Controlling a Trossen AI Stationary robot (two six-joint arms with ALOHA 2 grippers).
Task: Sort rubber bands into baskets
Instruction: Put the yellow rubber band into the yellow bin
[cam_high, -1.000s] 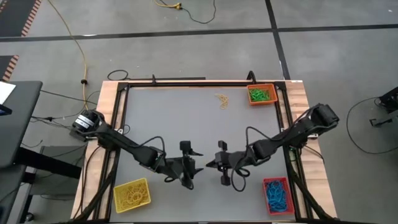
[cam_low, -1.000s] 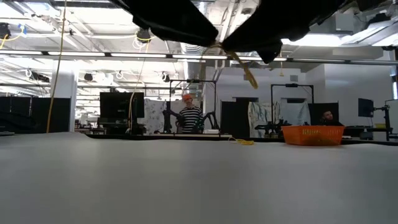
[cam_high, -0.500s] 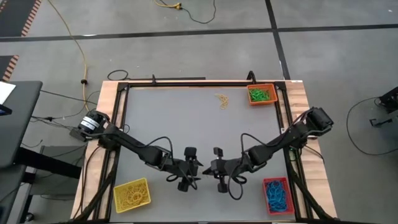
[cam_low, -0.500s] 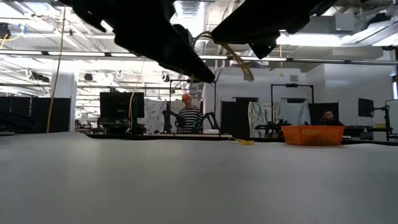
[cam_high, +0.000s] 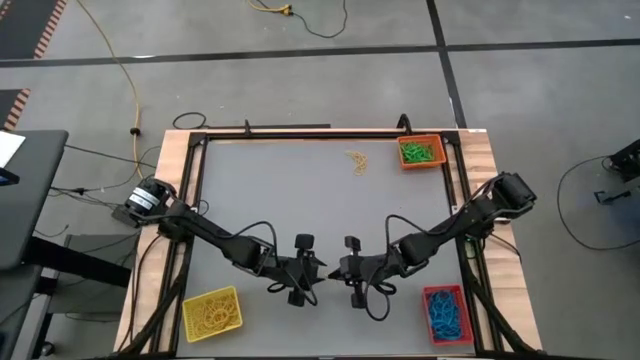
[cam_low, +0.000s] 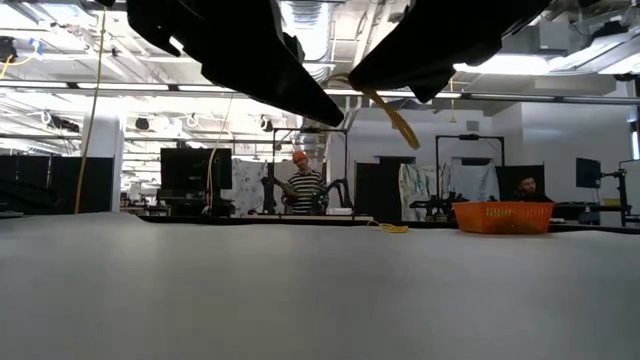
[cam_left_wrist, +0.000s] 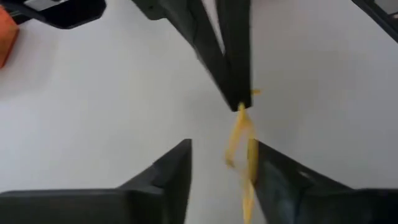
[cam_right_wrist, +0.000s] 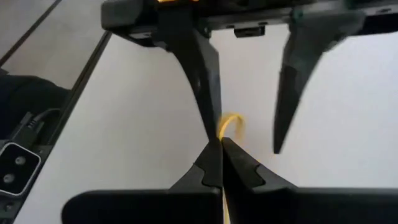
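- Left pincer (cam_high: 310, 279) hangs above the near middle of the table (cam_high: 300, 190), tip to tip with the right one; its fingers (cam_left_wrist: 174, 165) stand apart, one on each side of a dangling yellow band (cam_left_wrist: 239, 140), with a gap only on its left side in the left wrist view and nothing gripped yet.
- Right pincer (cam_high: 342, 270) is pinched tight on that yellow band, which hangs from its tips as a narrow loop, clear of the table in the low view.
- What could go wrong, as I judge it: the band is thin and limp, so if the left fingers close off-centre they may only brush it or swing it aside.
- If the right pincer lets go before the left has a firm hold, the band would drop to the table between the arms.
- If both pull while clamped, the loop could stretch and snap out of one grip.
- Yellow basket (cam_high: 212, 312) sits at the near left corner with a tangle of yellow bands in it, the likely home for this one.
- Small pale-yellow heap of bands (cam_high: 357, 161) lies loose on the far side of the table, just left of the orange basket (cam_high: 421, 152), which holds green bands.
- Red basket (cam_high: 446, 312) at the near right corner holds blue bands.
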